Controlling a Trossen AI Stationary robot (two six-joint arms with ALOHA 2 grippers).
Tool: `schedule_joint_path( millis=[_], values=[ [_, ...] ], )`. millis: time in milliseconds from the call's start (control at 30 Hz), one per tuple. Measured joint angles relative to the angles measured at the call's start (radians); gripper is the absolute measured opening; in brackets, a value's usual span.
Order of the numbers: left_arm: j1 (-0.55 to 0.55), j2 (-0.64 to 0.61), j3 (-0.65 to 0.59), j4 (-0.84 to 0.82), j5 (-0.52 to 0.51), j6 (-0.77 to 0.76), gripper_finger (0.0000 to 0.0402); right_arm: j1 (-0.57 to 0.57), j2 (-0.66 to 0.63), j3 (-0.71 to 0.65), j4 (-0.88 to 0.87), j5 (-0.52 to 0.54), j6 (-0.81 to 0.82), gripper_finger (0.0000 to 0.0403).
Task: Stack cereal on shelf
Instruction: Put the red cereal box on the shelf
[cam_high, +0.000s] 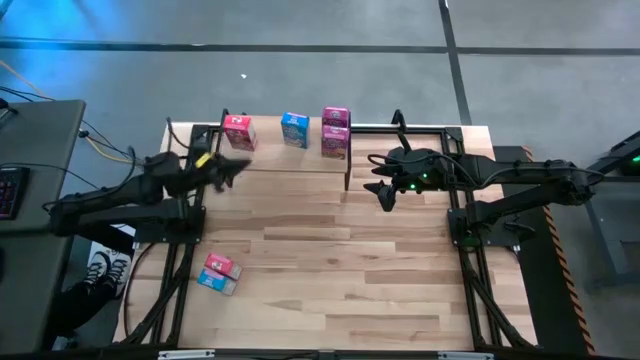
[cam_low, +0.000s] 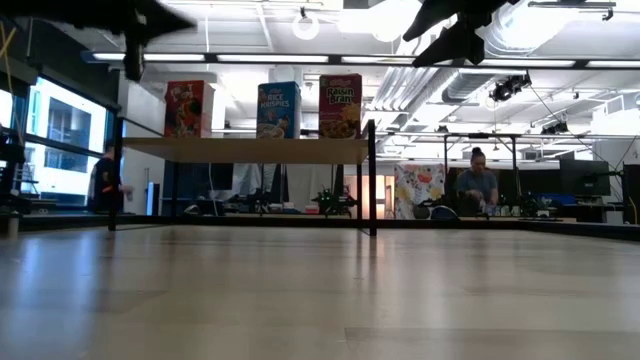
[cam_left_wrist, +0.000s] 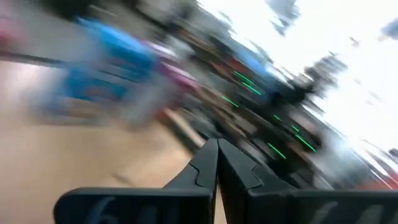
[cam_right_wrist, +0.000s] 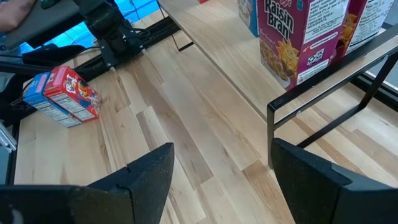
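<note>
Shelf: 4 cereal boxes upright, 2 stacked at its right end | Bench: 2 boxes lying near left front | Left gripper: jaws clenched, empty; wrist view blurred | Right gripper: jaws released beside shelf's right end.

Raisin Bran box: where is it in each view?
High: Raisin Bran box at the shelf's right end.
Low: rightmost of three boxes on the shelf.
Left wrist: too blurred to tell.
Right wrist: upper right, on the shelf edge.
Shared landmark: shelf's black corner leg.
</note>
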Motion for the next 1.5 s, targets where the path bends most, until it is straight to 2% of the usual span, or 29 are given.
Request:
schedule_joint_path(
  millis=[67, 133, 300, 600, 733, 800, 933, 1100, 1233, 1367, 1500],
  values=[
    [-0.021, -0.016, 0.000, 0.027, 0.141, 0.025, 0.0001, 0.000, 0.000, 0.000, 0.000, 0.000, 0.006, 0.0262],
    [-0.048, -0.019, 0.000, 0.040, 0.185, 0.013, 0.0006, 0.000, 0.000, 0.000, 0.000, 0.000, 0.020, 0.0262],
    [-0.106, -0.010, 0.000, 0.067, 0.216, 0.037, 0.0058, 0.000, 0.000, 0.000, 0.000, 0.000, 0.049, 0.0262],
    [-0.127, 0.011, 0.000, 0.283, 0.244, 0.159, 0.0222, 0.000, 0.000, 0.000, 0.000, 0.000, 0.150, 0.0262],
    [-0.127, 0.043, 0.002, 0.383, 0.243, 0.194, 0.0265, 0.000, 0.000, 0.000, 0.000, 0.000, 0.185, 0.0262],
    [-0.127, 0.069, 0.030, 0.369, 0.264, 0.207, 0.0277, 0.000, 0.000, 0.000, 0.000, 0.000, 0.193, 0.0262],
    [-0.128, 0.133, 0.188, 0.147, 0.384, 0.299, 0.0288, 0.000, 0.000, 0.000, 0.000, 0.010, 0.227, 0.0262],
    [-0.177, 0.245, 0.530, -0.480, 0.437, 0.491, 0.0289, 0.000, 0.000, 0.000, 0.000, 0.011, 0.229, 0.0262],
    [-0.281, 0.353, 0.719, -0.875, 0.406, 0.524, 0.0289, 0.000, 0.000, 0.000, 0.000, 0.029, 0.223, 0.0262],
    [-0.439, 0.414, 0.743, -1.029, 0.321, 0.483, 0.0289, 0.000, 0.000, 0.000, 0.000, 0.037, 0.199, 0.0262],
    [-0.602, 0.438, 0.669, -1.048, 0.205, 0.427, 0.0289, 0.000, 0.000, 0.000, 0.000, 0.037, 0.174, 0.0262]
  ],
)
